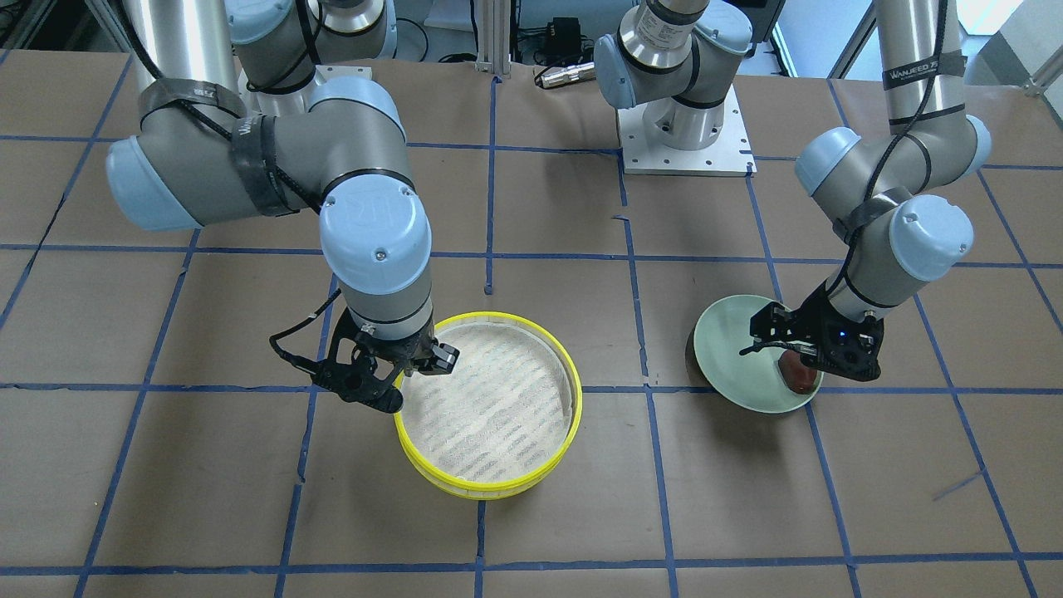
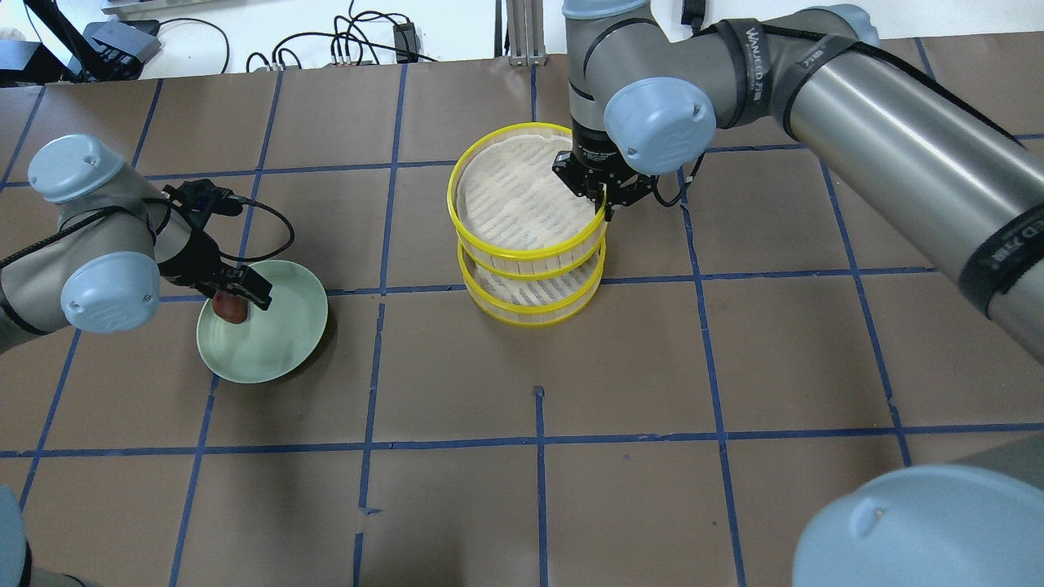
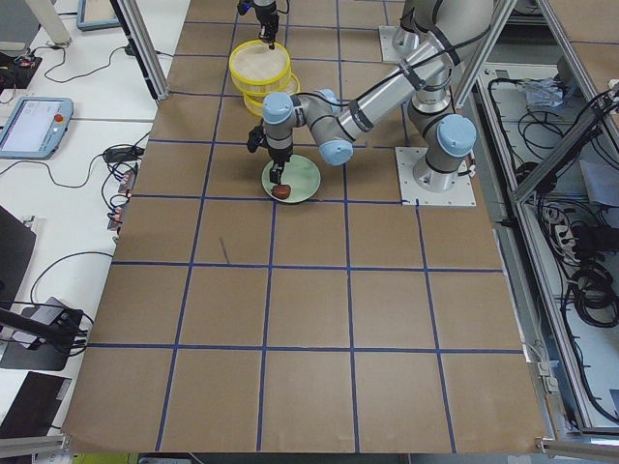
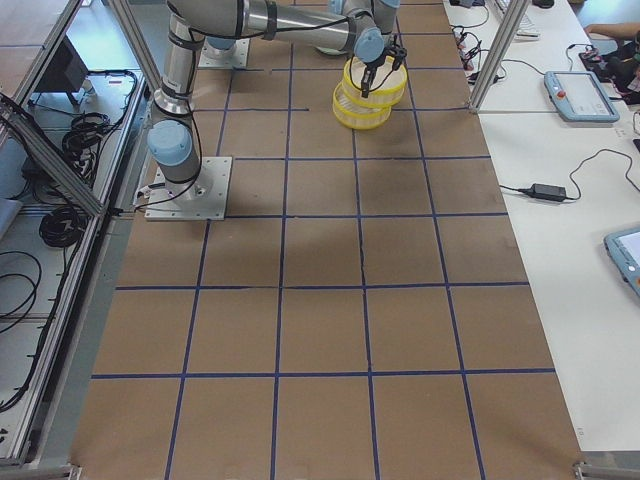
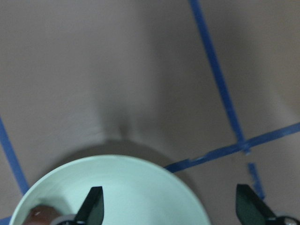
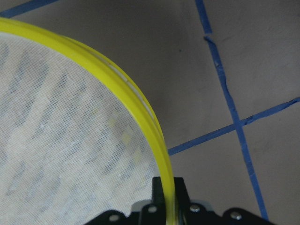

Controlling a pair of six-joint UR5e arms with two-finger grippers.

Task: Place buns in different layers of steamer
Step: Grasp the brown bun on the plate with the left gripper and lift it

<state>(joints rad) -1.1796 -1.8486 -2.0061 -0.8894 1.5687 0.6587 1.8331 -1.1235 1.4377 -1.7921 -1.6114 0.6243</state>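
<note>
Two yellow-rimmed steamer layers are at mid-table. My right gripper (image 2: 603, 204) is shut on the rim of the upper layer (image 2: 489, 244) and holds it just above and slightly offset from the lower layer (image 2: 530, 316). The right wrist view shows the rim (image 6: 140, 112) pinched between the jaws, and the upper floor is bare. The dark reddish-brown bun (image 2: 230, 310) lies on the pale green plate (image 2: 281, 342). My left gripper (image 2: 238, 285) hangs open low over it; in the left wrist view the bun (image 5: 40, 218) shows beside one fingertip (image 5: 93, 206). The white bun is hidden.
The table is brown board with a blue tape grid. The arm base plate (image 1: 685, 141) sits at the robot's side. Cables and boxes (image 2: 351, 45) lie beyond the table's far edge.
</note>
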